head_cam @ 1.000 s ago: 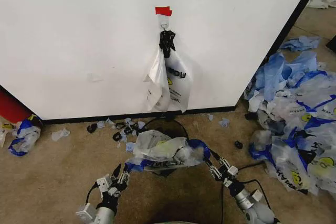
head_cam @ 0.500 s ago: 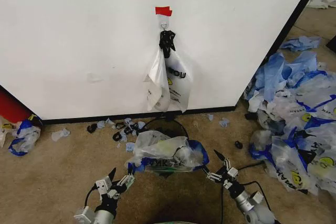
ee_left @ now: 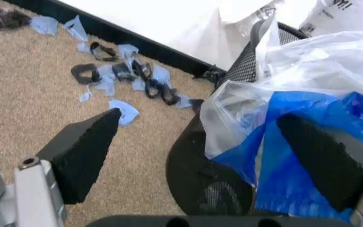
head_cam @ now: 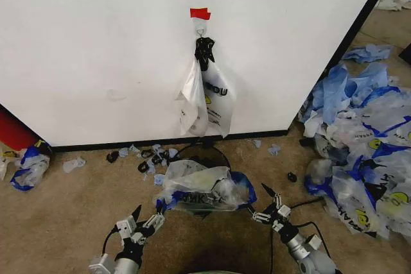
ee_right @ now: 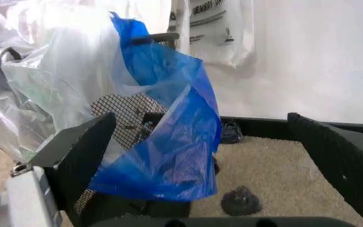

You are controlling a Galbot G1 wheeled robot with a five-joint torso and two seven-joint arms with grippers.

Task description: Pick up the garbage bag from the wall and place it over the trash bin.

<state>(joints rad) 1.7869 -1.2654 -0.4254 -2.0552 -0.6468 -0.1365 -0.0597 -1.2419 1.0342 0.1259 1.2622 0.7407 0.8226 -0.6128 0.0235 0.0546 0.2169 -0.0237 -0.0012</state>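
The garbage bag (head_cam: 202,187) lies draped over the trash bin (head_cam: 204,156), its crumpled whitish body heaped on the rim and its blue handles hanging down either side — so the placing step looks done or nearly so. The left hand (head_cam: 145,217) sits low on the bin's left, its two dark fingers spread wide apart and holding nothing; in the left wrist view the blue handle (ee_left: 295,156) hangs free between them against the black mesh. The right hand (head_cam: 261,205) is on the bin's right, likewise released, and the right wrist view shows the other blue flap (ee_right: 168,142) dangling loose between its spread fingers. Both hands flank the bin, probably because each carried one handle to stretch the mouth across the rim.

Behind the bin stands the wall (head_cam: 96,49), where a second bag (head_cam: 209,97) hangs from the hook under a red tape patch (head_cam: 200,13). Blue scraps (head_cam: 151,155) litter the carpet along the wall's base, and a big heap of used bags (head_cam: 359,152) lies to the right. Nothing blocks the hands, though the bag sits bunched, not opened over the rim.
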